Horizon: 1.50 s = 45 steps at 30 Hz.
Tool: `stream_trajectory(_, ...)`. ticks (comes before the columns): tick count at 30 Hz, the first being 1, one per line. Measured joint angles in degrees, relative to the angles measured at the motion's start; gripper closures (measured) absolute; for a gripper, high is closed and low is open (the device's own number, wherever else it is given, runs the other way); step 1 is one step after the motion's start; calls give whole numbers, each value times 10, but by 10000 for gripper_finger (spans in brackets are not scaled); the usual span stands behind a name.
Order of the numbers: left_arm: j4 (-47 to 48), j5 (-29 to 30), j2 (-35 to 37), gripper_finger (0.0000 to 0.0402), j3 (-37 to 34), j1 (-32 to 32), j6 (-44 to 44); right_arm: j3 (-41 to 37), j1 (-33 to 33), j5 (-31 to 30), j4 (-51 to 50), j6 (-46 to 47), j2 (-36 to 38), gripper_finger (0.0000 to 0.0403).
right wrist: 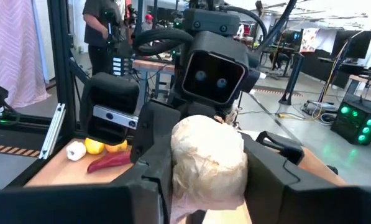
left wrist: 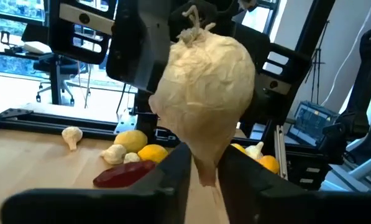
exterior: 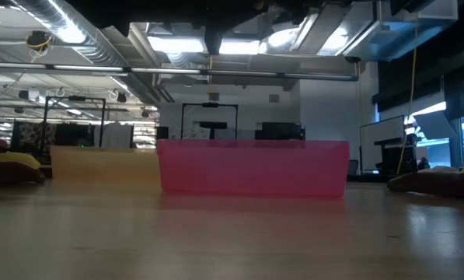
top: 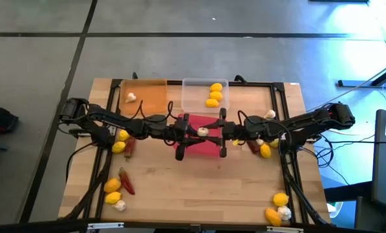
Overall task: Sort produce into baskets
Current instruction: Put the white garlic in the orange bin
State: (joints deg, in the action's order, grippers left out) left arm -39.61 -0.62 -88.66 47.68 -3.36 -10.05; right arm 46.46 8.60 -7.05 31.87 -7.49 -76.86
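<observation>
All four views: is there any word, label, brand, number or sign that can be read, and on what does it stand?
None can be read.
Poster-like panel in the room behind, right wrist view: print too blurred to read.
Trays, produce and arms: no lettering shows.

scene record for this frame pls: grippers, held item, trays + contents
left gripper: closed on the white garlic bulb, above the pink-red plastic tray
right gripper: fingers at both sides of the same bulb
translucent orange tray: one garlic bulb
clear whitish tray: three yellow lemon-like ovals
loose on the wooden table: lemons, garlic, red chili peppers at both sides
</observation>
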Motion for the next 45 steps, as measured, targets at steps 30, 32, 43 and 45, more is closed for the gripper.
stream_trajectory(30,421,278,187,373,0,67,28,-1,1,52,-327,131,73,150)
stream_trajectory(32,455,291,194,373,-1,92,19,0,1,52,-325,132,60,150)
stream_trajectory(43,547,292,192,373,-27,252,-11,-1,1,52,-315,133,13,150)
stream_trajectory(45,526,292,185,373,-36,281,-15,-1,1,52,-314,134,10,150)
